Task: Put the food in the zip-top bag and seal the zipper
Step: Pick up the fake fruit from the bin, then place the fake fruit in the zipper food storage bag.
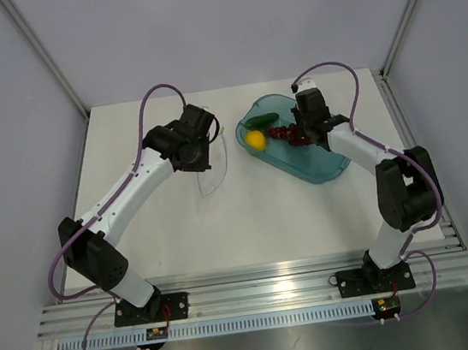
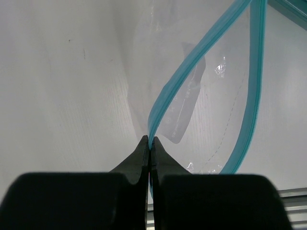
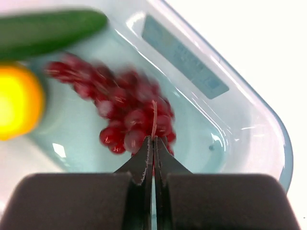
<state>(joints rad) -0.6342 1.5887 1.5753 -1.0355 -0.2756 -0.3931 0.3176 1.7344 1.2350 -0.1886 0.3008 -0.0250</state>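
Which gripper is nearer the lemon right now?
Right. The right gripper is closed on the grapes by their stem, beside the lemon in the tray. The left gripper pinches the zip-top bag at its zipper, off the tray.

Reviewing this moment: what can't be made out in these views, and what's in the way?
- Right wrist view: grapes smeared by motion blur; lemon and cucumber cut off by the left edge.
- Left wrist view: zip-top bag runs past the top edge; the left end effector covers the zipper stretch it pinches.
- Top view: each wrist covers its fingertips, so neither grip shows.
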